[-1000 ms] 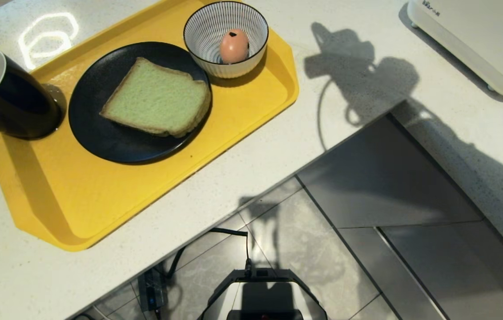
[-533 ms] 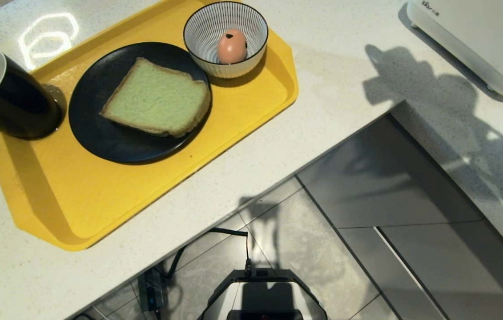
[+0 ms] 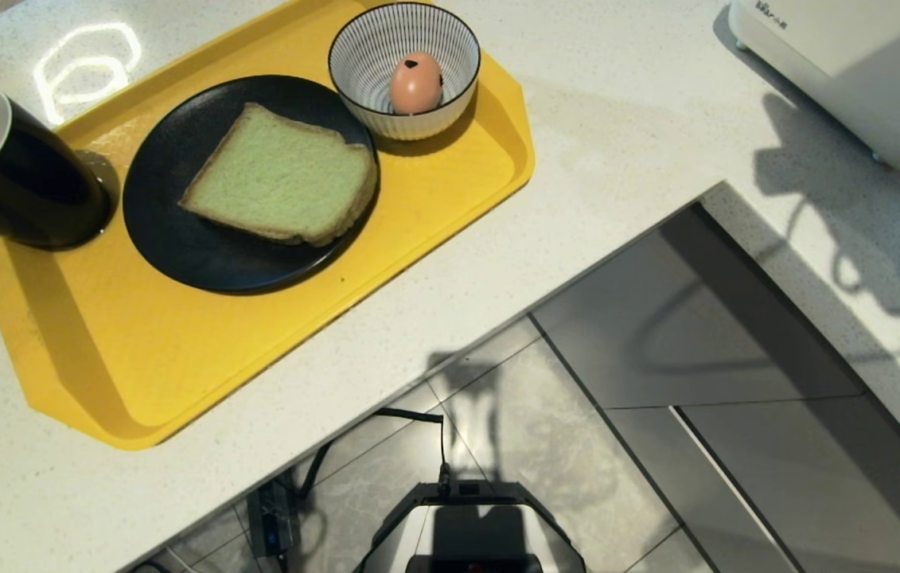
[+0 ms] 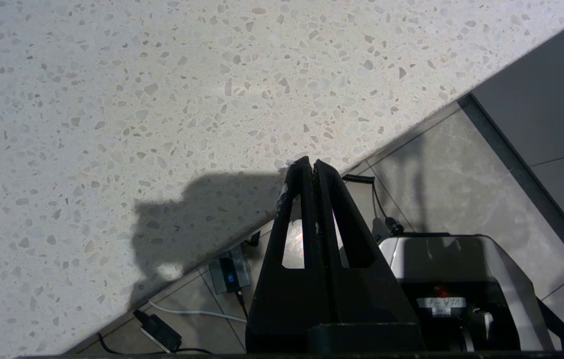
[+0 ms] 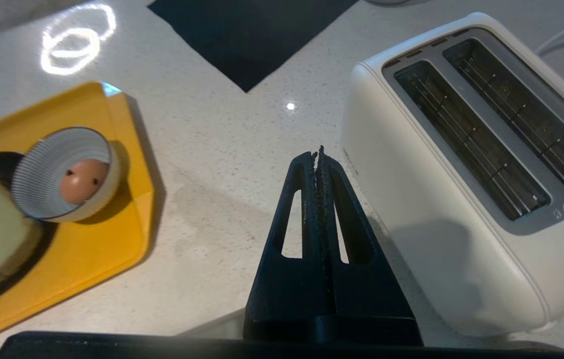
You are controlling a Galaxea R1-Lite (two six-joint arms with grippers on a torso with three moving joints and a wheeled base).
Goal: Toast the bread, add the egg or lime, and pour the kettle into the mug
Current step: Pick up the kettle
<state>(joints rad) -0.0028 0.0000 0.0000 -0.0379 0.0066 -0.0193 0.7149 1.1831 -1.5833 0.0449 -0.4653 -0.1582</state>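
Head view: a yellow tray (image 3: 179, 374) lies on the speckled white table (image 3: 617, 159), its long axis running diagonally. On it a black plate (image 3: 179, 247) carries the bread (image 3: 282, 175), flat, crumb face up, one corner pointing toward the striped bowl (image 3: 362, 56) that touches the plate's rim. The egg (image 3: 415, 82) stands in the bowl, narrow end up. The mug (image 3: 8, 171) sits at the tray's left edge, its white mouth facing the picture's left. A white toaster (image 3: 879, 87) occupies the far right corner. Neither arm appears.

Left wrist view: the left claw (image 4: 309, 167), fingers pressed together and holding nothing, hangs over the table edge above the tiled floor (image 4: 461, 189).

Right wrist view: the right claw (image 5: 319, 157), fully closed and holding nothing, hovers above the table between tray and toaster, whose two slots face upward.
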